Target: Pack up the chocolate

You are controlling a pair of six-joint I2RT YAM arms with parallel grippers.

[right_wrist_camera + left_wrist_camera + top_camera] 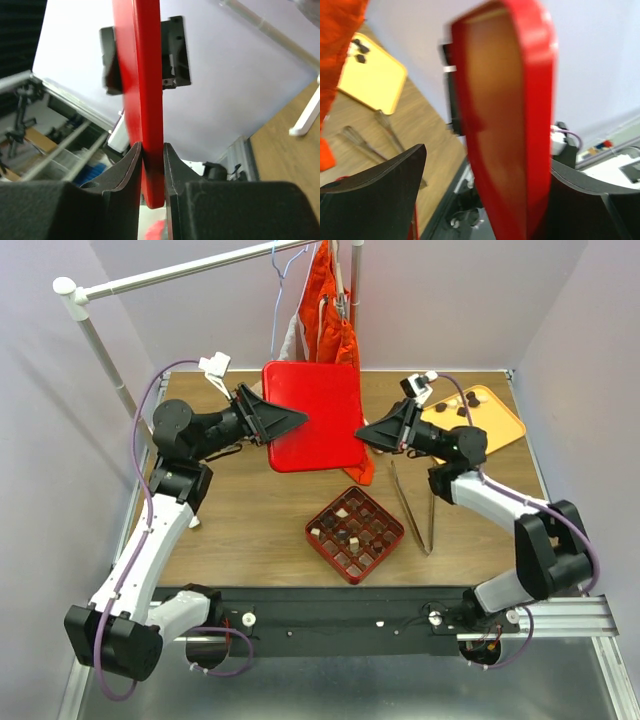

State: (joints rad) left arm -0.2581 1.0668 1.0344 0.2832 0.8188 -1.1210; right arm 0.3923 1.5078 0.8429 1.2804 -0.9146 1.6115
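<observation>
At the left, the left claw point(297, 420) stands open, its two fingers spread wide on either side of the left edge of a red lid point(315, 400), and the near finger is clearly apart from it. The lid is held up above the bench point(250, 510) between the two arms. Below it, near the middle, a red gridded box point(330, 558) sits cornerwise on the bench, and most of the chocolate point(352, 537) lies in its cells, one lump to a cell. The lumps are mostly dark brown with a few cream ones, too small to tell a long axis or which way they point. The right claw point(362, 432) is pinched shut on the lid's right edge. Right of the box lie metal tongs point(412, 508), their long axis running front to back. At the far right, a yellow-orange tray point(500, 425) carries a few more dark lumps
</observation>
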